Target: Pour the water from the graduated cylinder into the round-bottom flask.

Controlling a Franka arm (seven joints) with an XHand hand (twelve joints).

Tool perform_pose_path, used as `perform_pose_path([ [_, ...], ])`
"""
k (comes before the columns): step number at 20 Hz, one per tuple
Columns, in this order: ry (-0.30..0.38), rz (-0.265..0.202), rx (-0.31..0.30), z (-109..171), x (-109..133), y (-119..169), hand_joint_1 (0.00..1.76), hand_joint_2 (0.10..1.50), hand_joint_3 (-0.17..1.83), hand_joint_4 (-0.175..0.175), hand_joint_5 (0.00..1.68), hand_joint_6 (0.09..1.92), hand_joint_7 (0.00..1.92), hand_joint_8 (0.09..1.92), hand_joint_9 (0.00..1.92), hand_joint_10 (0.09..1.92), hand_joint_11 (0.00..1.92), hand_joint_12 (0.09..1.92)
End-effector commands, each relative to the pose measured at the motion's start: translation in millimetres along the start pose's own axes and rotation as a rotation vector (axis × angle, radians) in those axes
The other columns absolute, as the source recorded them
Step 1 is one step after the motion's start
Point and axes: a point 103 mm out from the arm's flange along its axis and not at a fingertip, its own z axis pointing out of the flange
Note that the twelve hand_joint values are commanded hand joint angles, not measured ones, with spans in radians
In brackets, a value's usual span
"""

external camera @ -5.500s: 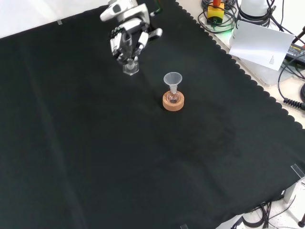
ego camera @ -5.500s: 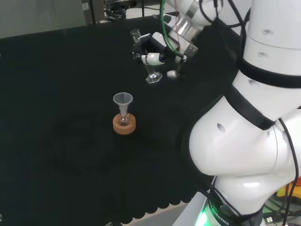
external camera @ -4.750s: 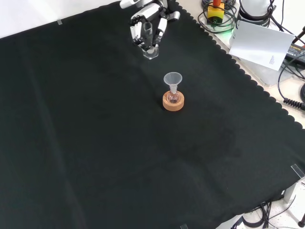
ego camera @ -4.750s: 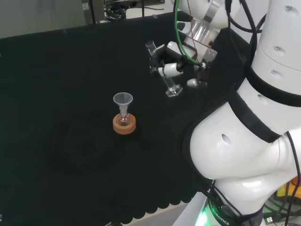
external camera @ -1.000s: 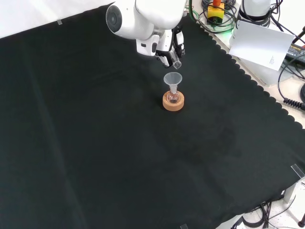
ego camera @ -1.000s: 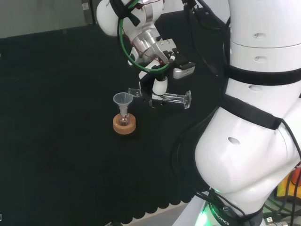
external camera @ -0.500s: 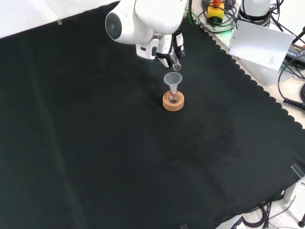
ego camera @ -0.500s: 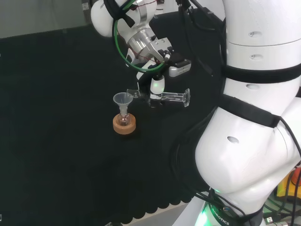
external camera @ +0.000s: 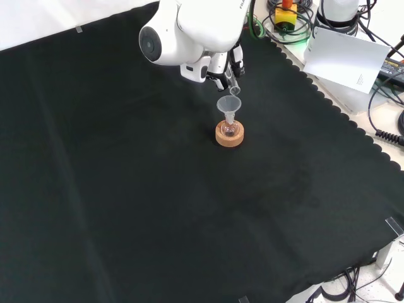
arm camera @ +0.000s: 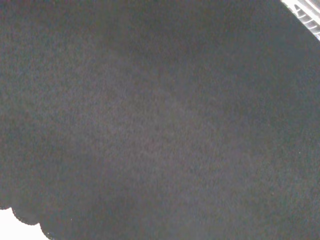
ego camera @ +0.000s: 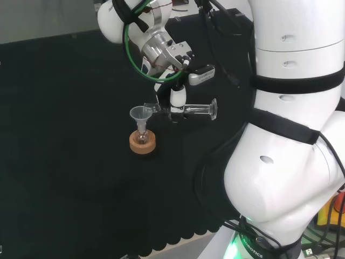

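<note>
The graduated cylinder (ego camera: 186, 110) has shifted nearer the funnel (ego camera: 140, 114), lying level, the hand's (ego camera: 178, 98) fingers curled round it.

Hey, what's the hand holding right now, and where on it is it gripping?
The hand holds the graduated cylinder tipped sideways, fingers curled round the middle of its tube.

The head view looks from behind the arm across the table (ego camera: 64, 81); the front view faces it from above; both share the funnel-topped flask (ego camera: 142, 135). The wrist view sits close over cloth.
</note>
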Motion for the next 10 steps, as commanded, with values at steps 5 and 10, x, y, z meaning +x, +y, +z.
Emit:
perform_pose_path([
  [5, -0.036, 0.049, 0.071, -6.6, 9.4, -1.9, 1.15, 1.12, 0.01, -0.175, 0.97, 1.04, 1.25, 0.35, 1.44, 0.09, 1.27, 0.72],
  [10, -0.039, 0.080, 0.108, -8.7, 10.9, -3.9, 1.15, 1.12, 0.01, -0.175, 0.97, 1.04, 1.25, 0.35, 1.44, 0.09, 1.27, 0.72],
])
